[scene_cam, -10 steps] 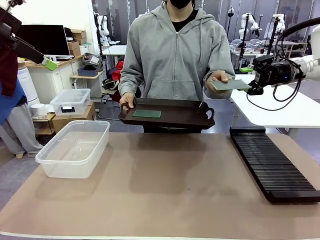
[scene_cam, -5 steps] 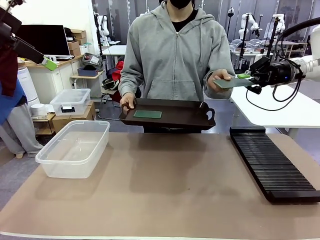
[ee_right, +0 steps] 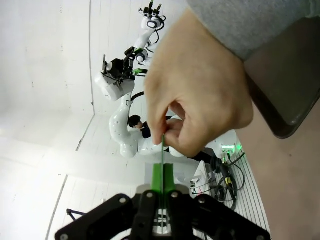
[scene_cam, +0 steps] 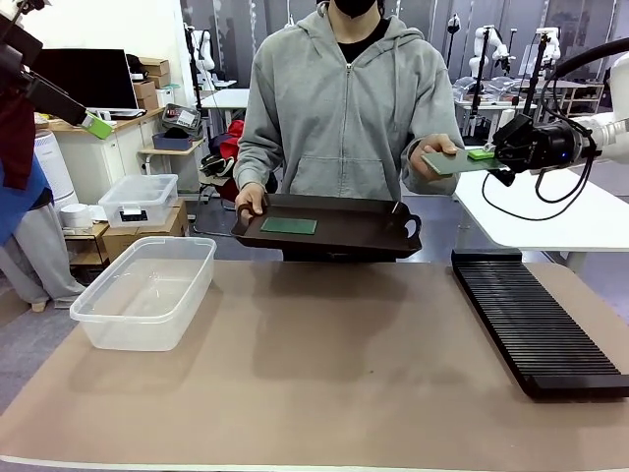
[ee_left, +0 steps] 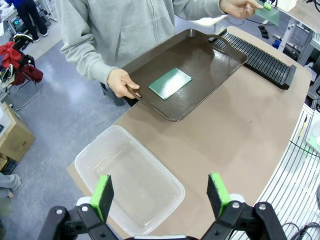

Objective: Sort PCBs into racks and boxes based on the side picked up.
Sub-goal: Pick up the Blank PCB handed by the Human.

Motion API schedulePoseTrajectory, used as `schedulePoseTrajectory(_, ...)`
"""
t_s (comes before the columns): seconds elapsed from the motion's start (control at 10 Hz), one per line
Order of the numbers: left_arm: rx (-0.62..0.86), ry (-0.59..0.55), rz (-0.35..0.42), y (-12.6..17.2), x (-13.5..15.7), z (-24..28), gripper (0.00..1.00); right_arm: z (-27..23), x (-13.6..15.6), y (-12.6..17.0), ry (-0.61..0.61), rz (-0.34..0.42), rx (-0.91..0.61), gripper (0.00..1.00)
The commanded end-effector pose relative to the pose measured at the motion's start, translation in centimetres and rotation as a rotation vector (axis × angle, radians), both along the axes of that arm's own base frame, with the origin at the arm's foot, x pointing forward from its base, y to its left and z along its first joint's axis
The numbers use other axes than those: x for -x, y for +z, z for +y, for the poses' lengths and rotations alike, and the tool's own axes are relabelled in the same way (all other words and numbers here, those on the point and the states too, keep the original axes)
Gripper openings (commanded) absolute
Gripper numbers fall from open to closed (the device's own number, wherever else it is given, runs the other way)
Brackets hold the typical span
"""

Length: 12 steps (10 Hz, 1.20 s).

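One green PCB (scene_cam: 447,161) is pinched in a person's hand (scene_cam: 429,155) at the far right, above the table's back edge. My right gripper (scene_cam: 484,154) is shut on its outer end. In the right wrist view the board (ee_right: 163,152) is edge-on between the shut pads (ee_right: 157,176), with the hand (ee_right: 195,90) just beyond. A second PCB (scene_cam: 289,225) (ee_left: 170,83) lies flat on a dark brown tray (scene_cam: 364,224) held by the person's other hand. The black slotted rack (scene_cam: 536,320) lies at the right. The clear tub (scene_cam: 147,288) stands at the left. My left gripper (ee_left: 160,195) hangs open high above the tub (ee_left: 152,159).
The tray (ee_left: 210,55) is held level over the table's far edge, in front of the person's body. A smaller lidded clear box (scene_cam: 139,200) sits on a cardboard box behind the tub. A white table (scene_cam: 550,211) stands behind the rack. The brown mat (scene_cam: 324,364) lies bare between tub and rack.
My right gripper has shut on the board's end. The person's hand and board have risen slightly. The left arm is still.
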<state>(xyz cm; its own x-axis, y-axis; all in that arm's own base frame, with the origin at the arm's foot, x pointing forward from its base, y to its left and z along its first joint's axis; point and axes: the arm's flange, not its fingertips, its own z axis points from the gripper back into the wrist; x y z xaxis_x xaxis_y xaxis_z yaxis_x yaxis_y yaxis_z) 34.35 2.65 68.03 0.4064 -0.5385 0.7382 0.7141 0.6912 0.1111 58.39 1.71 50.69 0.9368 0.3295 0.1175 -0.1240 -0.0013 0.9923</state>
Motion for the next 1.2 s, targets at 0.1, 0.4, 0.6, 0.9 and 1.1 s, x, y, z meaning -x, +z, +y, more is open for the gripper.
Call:
schedulePoseTrajectory(0.1, 0.007, -0.002, -0.007, -0.19, -0.02, 0.06, 1.00, -0.43, -0.25, 0.50, 0.014, 0.027, -0.030, 0.00)
schedulePoseTrajectory(0.4, 0.007, -0.002, -0.007, -0.19, -0.02, 0.06, 1.00, -0.26, 0.12, -0.07, 0.009, 0.006, -0.009, 0.00)
schedulePoseTrajectory(0.6, 0.007, -0.002, -0.007, -0.19, -0.02, 0.06, 1.00, -0.26, 0.12, -0.07, 0.009, 0.006, -0.009, 0.00)
schedulePoseTrajectory(0.9, 0.007, -0.002, -0.007, -0.19, -0.02, 0.06, 1.00, -0.26, 0.12, -0.07, 0.009, 0.006, -0.009, 0.00)
schedulePoseTrajectory(1.1, 0.007, -0.002, -0.007, -0.19, -0.02, 0.06, 1.00, -0.26, 0.12, -0.07, 0.009, 0.006, -0.009, 0.00)
